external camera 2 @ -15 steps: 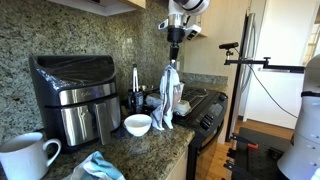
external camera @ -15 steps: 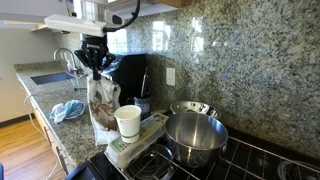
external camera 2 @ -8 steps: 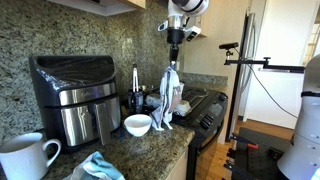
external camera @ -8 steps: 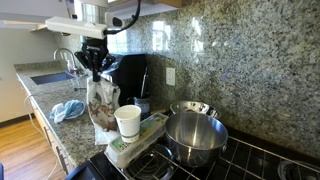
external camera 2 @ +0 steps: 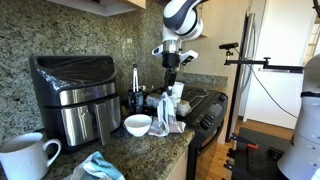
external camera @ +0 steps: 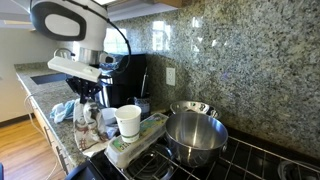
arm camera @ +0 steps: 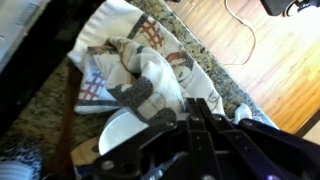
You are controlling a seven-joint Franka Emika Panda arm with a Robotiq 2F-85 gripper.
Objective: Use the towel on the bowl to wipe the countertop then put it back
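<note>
A white towel with a checked print (external camera 2: 168, 110) hangs from my gripper (external camera 2: 170, 78), its lower end bunched on the countertop (external camera 2: 150, 148) right beside a small white bowl (external camera 2: 138, 124). In an exterior view the towel (external camera: 85, 122) hangs below the gripper (external camera: 88, 98) at the counter's front. In the wrist view the towel (arm camera: 140, 60) lies crumpled partly over the bowl's rim (arm camera: 118, 138). The fingers (arm camera: 197, 103) are closed together on the towel's top.
A black air fryer (external camera 2: 70, 95) stands at the back wall. A paper cup (external camera: 128, 122) and a steel pot (external camera: 195, 137) sit on the stove. A blue cloth (external camera: 68, 110) lies near the sink (external camera: 48, 76). A white mug (external camera 2: 25, 158) stands at the near counter.
The arm has come down with the towel. The towel hung free above the counter before; now its lower end rests bunched on the counter next to the bowl.
</note>
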